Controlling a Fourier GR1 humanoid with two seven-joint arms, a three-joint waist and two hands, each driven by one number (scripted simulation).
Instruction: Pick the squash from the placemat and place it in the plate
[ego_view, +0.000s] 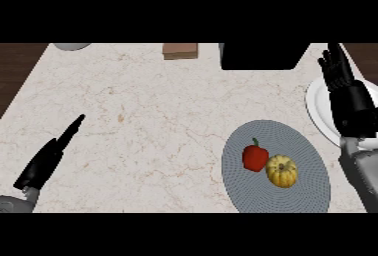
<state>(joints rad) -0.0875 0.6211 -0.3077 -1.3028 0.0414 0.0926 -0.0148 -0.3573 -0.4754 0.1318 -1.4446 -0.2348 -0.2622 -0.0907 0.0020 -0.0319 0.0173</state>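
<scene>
Now squash (282, 171) on placemat (303, 145), right hand (351, 102) open over plate (316, 102)

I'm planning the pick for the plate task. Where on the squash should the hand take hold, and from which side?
Grip the squash across its round ribbed body, coming from above and from its right, where the placemat lies bare. The red pepper sits against its left, so fingers would likely bump it there. The right hand, open over the plate, is the nearer one.

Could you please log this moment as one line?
squash: on placemat, touching red pepper | plate: no squash | right hand: open over plate | left hand: open, resting
</scene>
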